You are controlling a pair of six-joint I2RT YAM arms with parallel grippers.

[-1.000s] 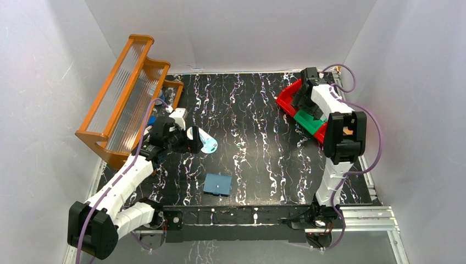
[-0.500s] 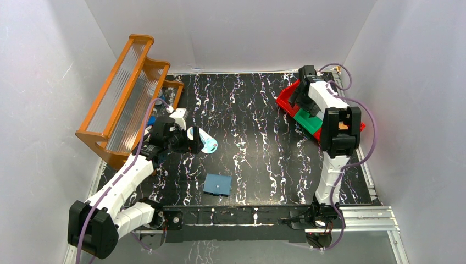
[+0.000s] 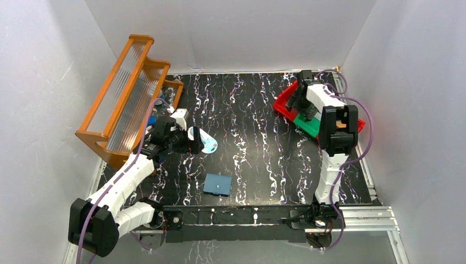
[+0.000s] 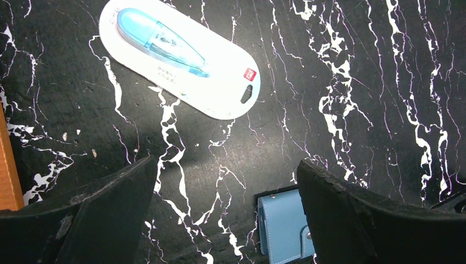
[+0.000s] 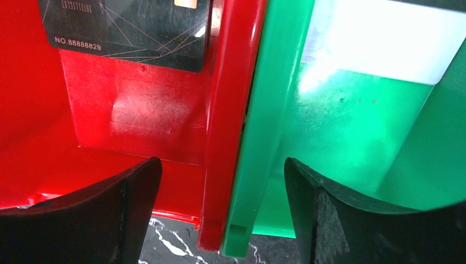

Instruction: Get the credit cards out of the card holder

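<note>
Fingers of my right arm [image 5: 82, 220] open, empty, shifted slightly above red bin [image 5: 143, 126]; black card [image 5: 126, 27] lies inside. My left fingers [image 4: 93, 220] wide, empty; wallet [image 4: 280, 225] in sight.

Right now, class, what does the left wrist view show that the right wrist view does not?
Only left wrist: the white-and-blue oval case and a corner of the blue card holder. Only right wrist: a black card in the red bin, a pale card in the green bin. Both: marbled table; the left end effector and right end effector, each open.
</note>
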